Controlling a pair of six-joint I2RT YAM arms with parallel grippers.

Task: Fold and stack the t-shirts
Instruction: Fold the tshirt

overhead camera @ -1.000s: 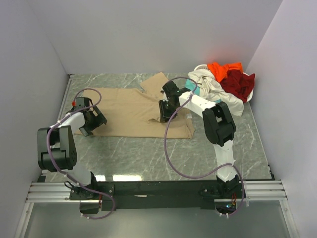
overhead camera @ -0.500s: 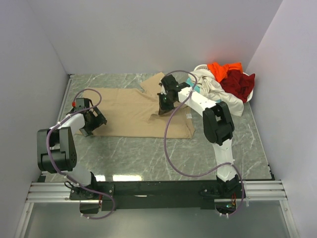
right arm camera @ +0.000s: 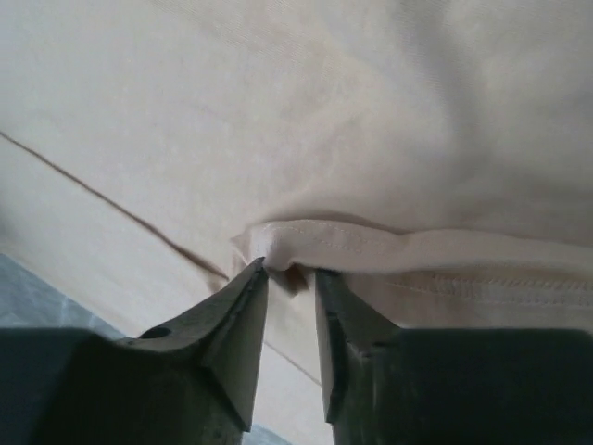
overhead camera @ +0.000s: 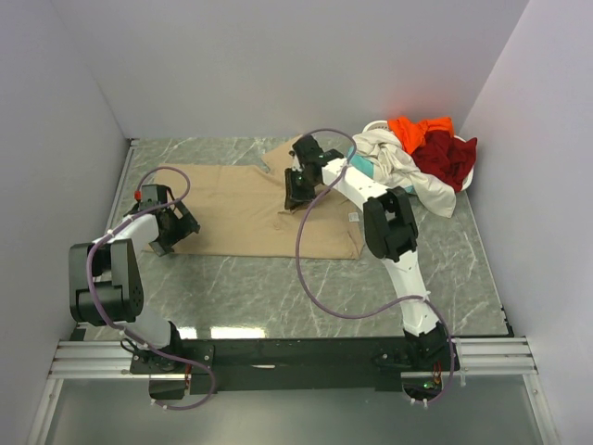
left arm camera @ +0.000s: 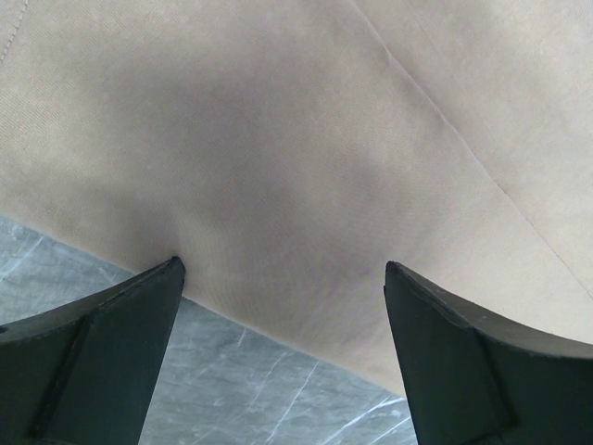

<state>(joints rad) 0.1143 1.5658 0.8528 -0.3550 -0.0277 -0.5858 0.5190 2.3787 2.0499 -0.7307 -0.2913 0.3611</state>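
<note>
My left gripper [left arm camera: 283, 348] hangs wide open over the tan shirt's [left arm camera: 306, 158] edge; grey marble table [left arm camera: 269, 399] shows between my fingers [left arm camera: 102, 362].

Grey-green marbled surface [overhead camera: 241, 287] with pale veins, boxed in by plain white walls [overhead camera: 278, 65] behind and on both sides. Aluminium rail [overhead camera: 296, 357] along the near edge, with darker floor beyond. Soft, even light, faint shadows only.
</note>
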